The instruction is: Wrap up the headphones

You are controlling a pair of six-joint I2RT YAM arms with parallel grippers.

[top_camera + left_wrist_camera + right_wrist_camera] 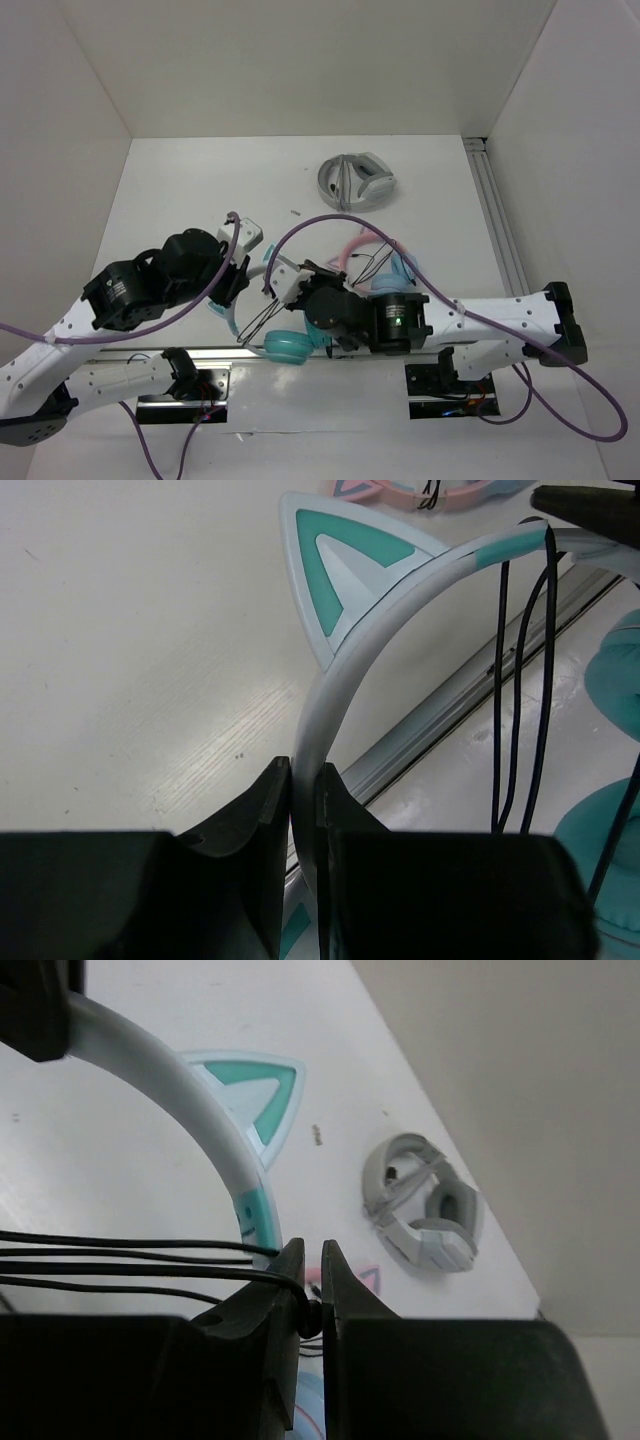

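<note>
Over table [180, 190] front | left claw [303, 772] pinching headphones [335, 675] headband | right claw [312, 1252] pinching cable [150, 1269]

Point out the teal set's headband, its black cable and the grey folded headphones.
headband [318, 710]: left wrist view, lower stretch of the white arc.
black cable [499, 700]: left wrist view, left hanging strand.
grey folded headphones [443, 1250]: right wrist view, whitish ear cup.

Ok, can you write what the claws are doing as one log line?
left claw: shut on headband | right claw: shut on black cable | wrap: cable strands draped over headband
</note>
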